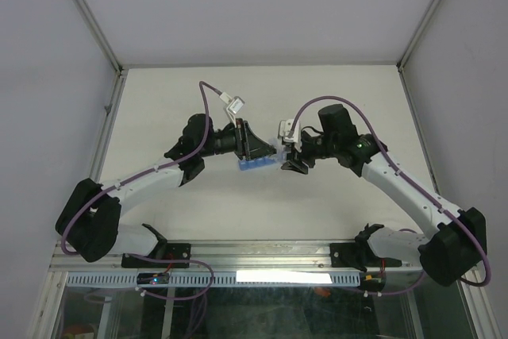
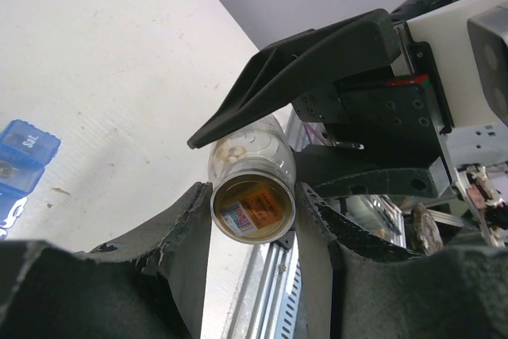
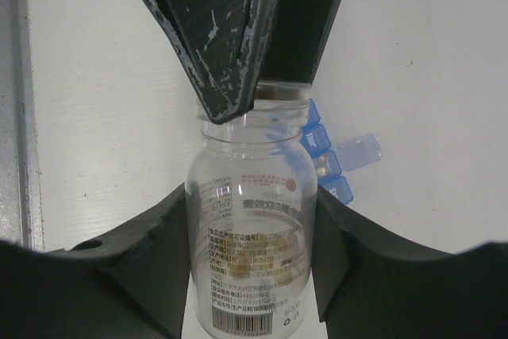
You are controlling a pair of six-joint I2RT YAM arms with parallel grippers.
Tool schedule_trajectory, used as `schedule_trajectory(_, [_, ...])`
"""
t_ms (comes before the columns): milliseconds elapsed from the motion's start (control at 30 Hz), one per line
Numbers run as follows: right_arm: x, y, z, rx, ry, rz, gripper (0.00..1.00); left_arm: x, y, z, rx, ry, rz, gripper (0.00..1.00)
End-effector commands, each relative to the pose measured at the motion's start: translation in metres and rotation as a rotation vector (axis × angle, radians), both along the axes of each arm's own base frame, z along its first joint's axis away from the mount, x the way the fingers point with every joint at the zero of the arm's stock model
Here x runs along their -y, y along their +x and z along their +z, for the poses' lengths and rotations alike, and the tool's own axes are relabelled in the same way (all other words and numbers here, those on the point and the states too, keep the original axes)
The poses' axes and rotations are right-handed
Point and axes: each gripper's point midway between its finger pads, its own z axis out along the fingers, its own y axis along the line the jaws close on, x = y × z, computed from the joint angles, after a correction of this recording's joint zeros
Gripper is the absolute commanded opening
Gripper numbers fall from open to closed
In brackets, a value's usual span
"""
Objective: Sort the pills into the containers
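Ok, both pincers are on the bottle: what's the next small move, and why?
Probably ease the left pincer open and off the neck. The right pincer clamps the bottle round its body, and the left fingers pinch its neck from either side.

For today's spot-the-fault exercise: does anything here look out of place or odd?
The clear bottle is held by both grippers at once: right gripper around its body, left gripper at its neck. On the blue organiser, one lid stands open.
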Motion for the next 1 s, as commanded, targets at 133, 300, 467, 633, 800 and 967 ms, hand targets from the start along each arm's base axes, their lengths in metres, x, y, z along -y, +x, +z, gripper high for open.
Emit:
schedule_trajectory(133, [-0.01,0.018,0.024,0.059,0.019,-0.034,0.0,0.008,-0.001,0.026,0.092,0.068,0.07,0.21])
schedule_trajectory(300, [-0.012,0.013,0.025,0.053,0.032,-0.012,0.0,0.011,-0.004,0.025,0.093,0.091,0.059,0.2])
schedule_trajectory(467, [-0.014,0.009,0.029,0.047,0.053,0.01,0.0,0.016,-0.009,0.023,0.087,0.106,0.005,0.19])
schedule_trajectory(633, [-0.017,0.002,0.035,0.034,0.085,0.037,0.0,0.023,-0.011,0.015,0.069,0.117,-0.047,0.18])
schedule_trajectory(800, [-0.016,-0.002,0.04,0.007,0.115,0.054,0.0,0.025,-0.013,0.013,0.096,0.142,-0.086,0.18])
schedule_trajectory(967, [-0.016,-0.01,0.047,-0.045,0.163,0.092,0.0,0.026,-0.016,0.008,0.193,0.184,-0.161,0.18])
